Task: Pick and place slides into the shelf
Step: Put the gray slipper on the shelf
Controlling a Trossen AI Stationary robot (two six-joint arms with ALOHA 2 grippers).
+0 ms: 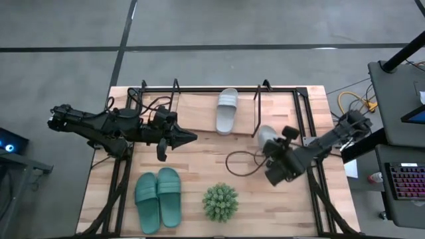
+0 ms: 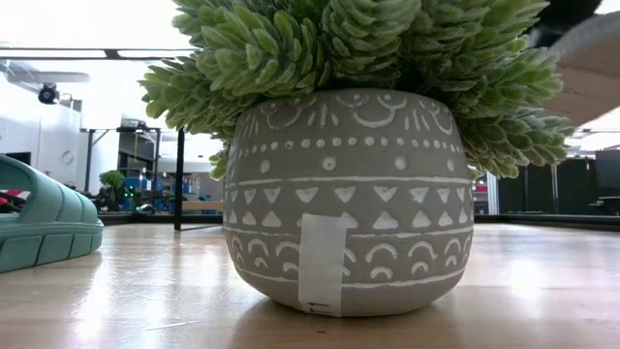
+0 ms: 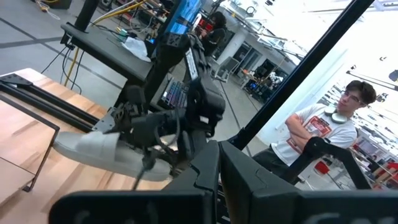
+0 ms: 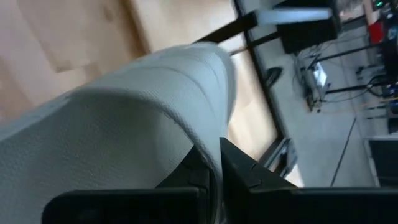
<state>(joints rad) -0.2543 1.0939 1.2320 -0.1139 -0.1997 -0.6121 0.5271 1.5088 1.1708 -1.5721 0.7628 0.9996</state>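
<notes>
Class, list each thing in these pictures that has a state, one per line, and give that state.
Grey slide on shelf: lying flat on the board, placed.
Second grey slide: lifted, held by the right gripper, jaws shut on its strap.
Teal slides: side by side on the table, not yet shelved.
Left gripper: jaws shut, empty, above the table.
Plant: upright in its pot.

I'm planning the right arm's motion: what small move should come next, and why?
Probably carry the held grey slide toward the shelf. The right gripper is shut on its strap, lifted just outside the shelf's wire end, while the other grey slide already lies inside.
</notes>
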